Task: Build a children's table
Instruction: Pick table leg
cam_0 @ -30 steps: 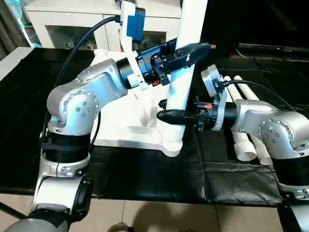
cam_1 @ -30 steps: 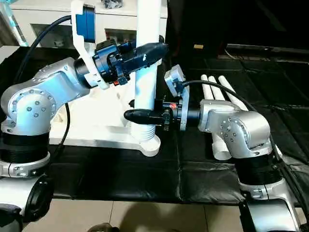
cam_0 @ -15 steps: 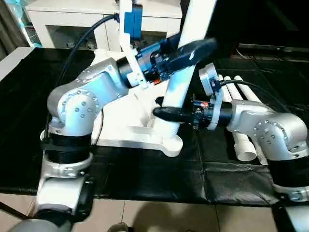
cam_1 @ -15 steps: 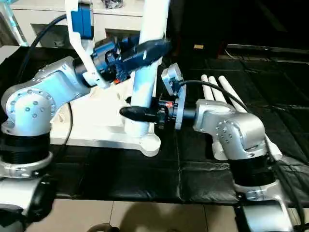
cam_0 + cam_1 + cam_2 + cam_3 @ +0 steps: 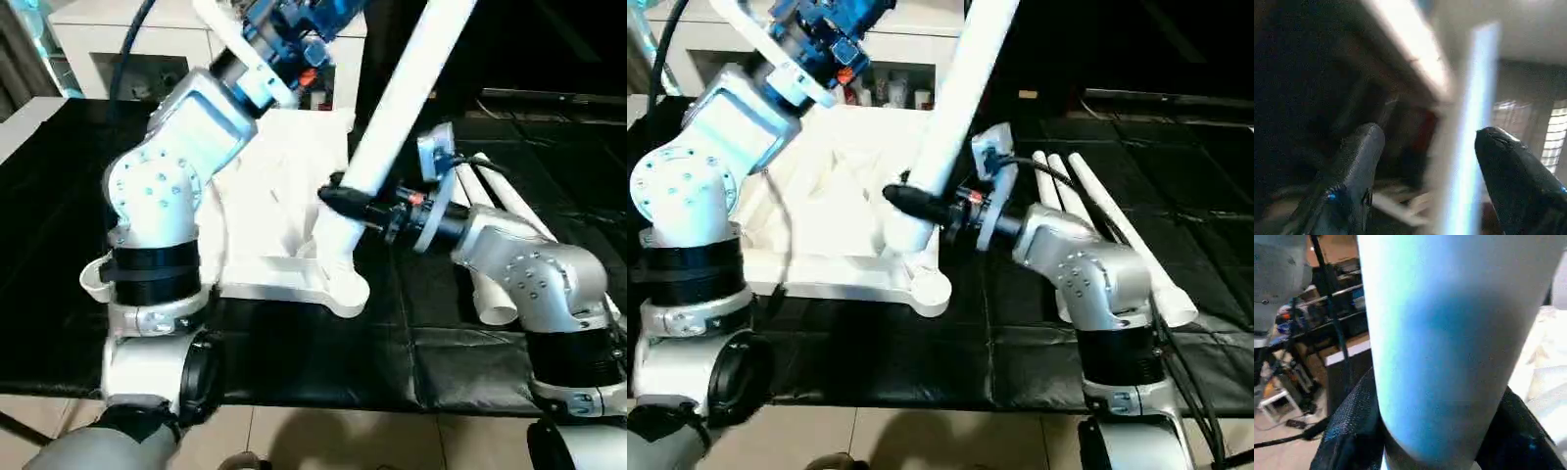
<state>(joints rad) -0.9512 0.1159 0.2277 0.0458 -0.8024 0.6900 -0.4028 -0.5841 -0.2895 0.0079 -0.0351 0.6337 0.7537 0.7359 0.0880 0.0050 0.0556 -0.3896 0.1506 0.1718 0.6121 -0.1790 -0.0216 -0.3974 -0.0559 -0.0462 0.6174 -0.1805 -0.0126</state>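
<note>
Centre of the head views: one white leg (image 5: 392, 127) leaning up toward the upper right, lower end held clear of the near corner socket (image 5: 338, 284) of the tabletop (image 5: 274, 196), which lies ribbed underside up on the black-covered worktop (image 5: 294, 352), mid-frame. Underside up presumably so the sockets face upward and take the threaded ends.

Right hand (image 5: 338, 201), centre of frame, closed round the lower part of that leg; in the right wrist view, black fingers (image 5: 1352, 426) pressed on both sides of the wide white tube (image 5: 1449, 347). Low grip probably chosen to steer and turn the thread close to the socket. With the leg tilted rather than upright, not yet judged properly screwed home.

Left hand (image 5: 1425, 171) raised at top centre of the head views, spread wide and holding nothing: two dark fingers well apart in the left wrist view, with the pale leg passing between them untouched. Likely released for a fresh hold higher up.

Count: one tabletop; one leg in the right hand; three spare legs (image 5: 1087, 215) lying side by side on the worktop at right, within reach of the right arm. Four legs in all. Two hands.
</note>
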